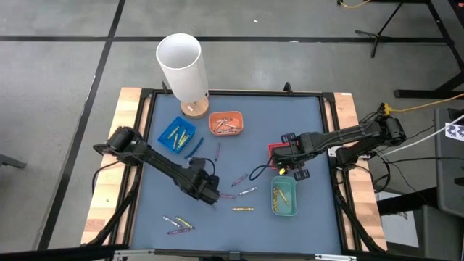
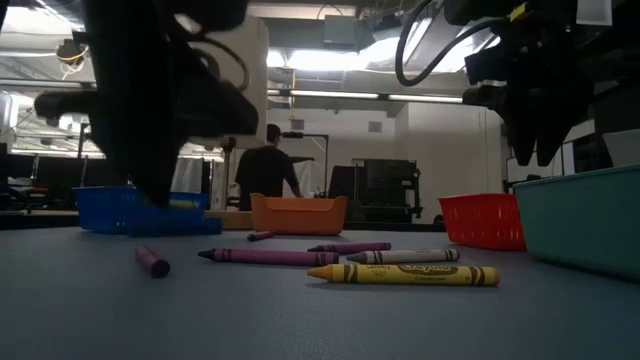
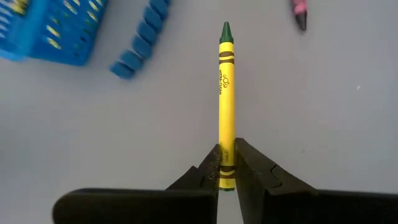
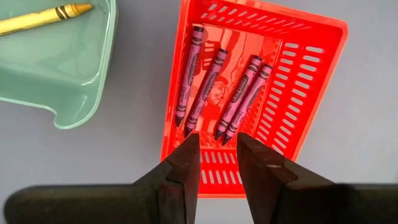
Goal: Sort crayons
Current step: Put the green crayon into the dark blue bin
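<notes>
My left gripper is shut on a yellow-wrapped crayon with a green tip and stands over the mat's near middle. My right gripper is open and points down over the red tray, where several purple crayons lie flat. Loose crayons lie flat on the mat: a yellow one, a purple one, a pale one, and more near the front left. My left gripper pinches the crayon's blunt rear end between its two fingers. The crayon sticks out crosswise to the fingers, its green tip farthest from them. The fingers slant down toward the mat.
A blue tray with crayons and an orange tray stand at the back. A green tray with a yellow crayon stands at the front right. A white tube stands on a wooden base. A blue ridged piece lies near the blue tray.
</notes>
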`<state>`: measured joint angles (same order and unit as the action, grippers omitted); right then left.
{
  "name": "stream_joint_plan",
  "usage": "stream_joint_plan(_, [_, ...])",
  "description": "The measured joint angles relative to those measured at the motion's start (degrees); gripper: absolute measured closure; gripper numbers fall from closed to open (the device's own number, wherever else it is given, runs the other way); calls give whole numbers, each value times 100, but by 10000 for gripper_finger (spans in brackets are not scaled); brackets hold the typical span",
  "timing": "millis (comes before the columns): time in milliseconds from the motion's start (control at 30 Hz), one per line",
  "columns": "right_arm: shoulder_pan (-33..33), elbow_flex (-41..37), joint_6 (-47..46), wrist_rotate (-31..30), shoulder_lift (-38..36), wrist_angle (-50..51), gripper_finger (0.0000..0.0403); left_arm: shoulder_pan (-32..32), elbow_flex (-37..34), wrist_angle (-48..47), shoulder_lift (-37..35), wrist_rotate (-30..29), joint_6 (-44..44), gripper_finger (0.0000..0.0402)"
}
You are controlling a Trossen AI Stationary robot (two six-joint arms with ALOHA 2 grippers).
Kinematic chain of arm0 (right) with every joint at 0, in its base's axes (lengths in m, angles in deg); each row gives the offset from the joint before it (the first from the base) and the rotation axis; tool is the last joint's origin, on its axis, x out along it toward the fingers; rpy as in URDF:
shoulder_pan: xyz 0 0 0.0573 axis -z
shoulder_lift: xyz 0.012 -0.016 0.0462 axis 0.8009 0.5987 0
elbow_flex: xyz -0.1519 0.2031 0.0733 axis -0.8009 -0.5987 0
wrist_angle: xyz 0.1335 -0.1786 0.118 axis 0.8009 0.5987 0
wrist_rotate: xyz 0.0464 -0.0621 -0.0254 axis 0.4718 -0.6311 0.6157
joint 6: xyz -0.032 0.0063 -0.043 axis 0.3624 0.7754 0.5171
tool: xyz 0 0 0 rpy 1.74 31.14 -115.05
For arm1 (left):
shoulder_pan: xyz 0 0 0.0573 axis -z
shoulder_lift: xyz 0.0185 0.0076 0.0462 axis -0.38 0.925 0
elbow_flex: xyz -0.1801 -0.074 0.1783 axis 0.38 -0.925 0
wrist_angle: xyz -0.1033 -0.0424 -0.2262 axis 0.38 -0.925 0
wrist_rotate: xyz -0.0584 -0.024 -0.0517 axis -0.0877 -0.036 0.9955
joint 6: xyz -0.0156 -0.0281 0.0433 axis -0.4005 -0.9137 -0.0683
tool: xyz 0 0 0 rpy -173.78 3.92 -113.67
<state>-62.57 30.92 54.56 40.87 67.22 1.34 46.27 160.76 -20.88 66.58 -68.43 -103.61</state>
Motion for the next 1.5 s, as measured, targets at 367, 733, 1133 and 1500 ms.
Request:
stream_joint_plan(367, [0,0,0,-2,-1,-4,297,-381,0,-1246,-1016,-492,527,382])
stream_joint_plan(733, [-1,1,0,-2,-1,-21,297,-1226,4,-2413,-1334,-791,1558,382])
stream_joint_plan(1133, [-1,1,2,-1,-1,-674,297,-2054,2,-2261,-1293,-1081,2706,382])
stream_joint_plan(1500, [-1,4,2,454,-1,-2154,297,-2244,-83,-2261,-1293,-921,3137,382])
